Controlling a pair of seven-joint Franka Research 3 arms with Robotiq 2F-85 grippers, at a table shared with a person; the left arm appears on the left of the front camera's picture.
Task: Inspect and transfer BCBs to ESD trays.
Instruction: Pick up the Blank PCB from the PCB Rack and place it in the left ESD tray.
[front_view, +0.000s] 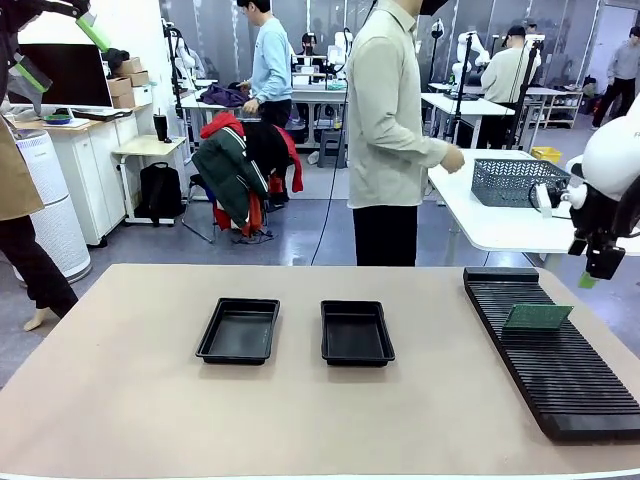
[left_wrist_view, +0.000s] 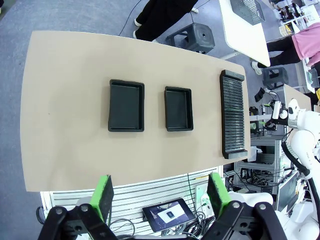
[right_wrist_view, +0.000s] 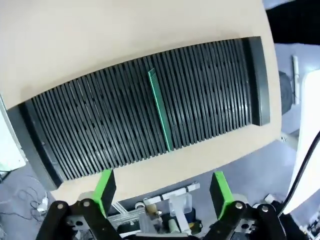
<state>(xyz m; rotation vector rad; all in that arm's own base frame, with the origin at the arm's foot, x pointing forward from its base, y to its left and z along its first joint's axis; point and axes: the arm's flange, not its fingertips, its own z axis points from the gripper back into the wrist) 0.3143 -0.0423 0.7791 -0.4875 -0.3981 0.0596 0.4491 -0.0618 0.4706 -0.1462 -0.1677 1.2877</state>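
1. your right gripper (right_wrist_view: 162, 187) hangs well above the rack (right_wrist_view: 100, 125), fingers spread wide, nothing held. the left gripper (left_wrist_view: 161, 194) sits high over the table (front_view: 120, 400), equally wide and empty.
2. the one bcb (right_wrist_view: 160, 110) stands on edge in a slot near the rack's middle. the tray nearer the rack (front_view: 358, 304) and the farther tray (front_view: 245, 302) lie bare.
3. turn the wrist so the pads face the board's two flat sides, centre over its top edge, then descend straight.
4. close gently and lift along the slot; tilting early would likely bind it.
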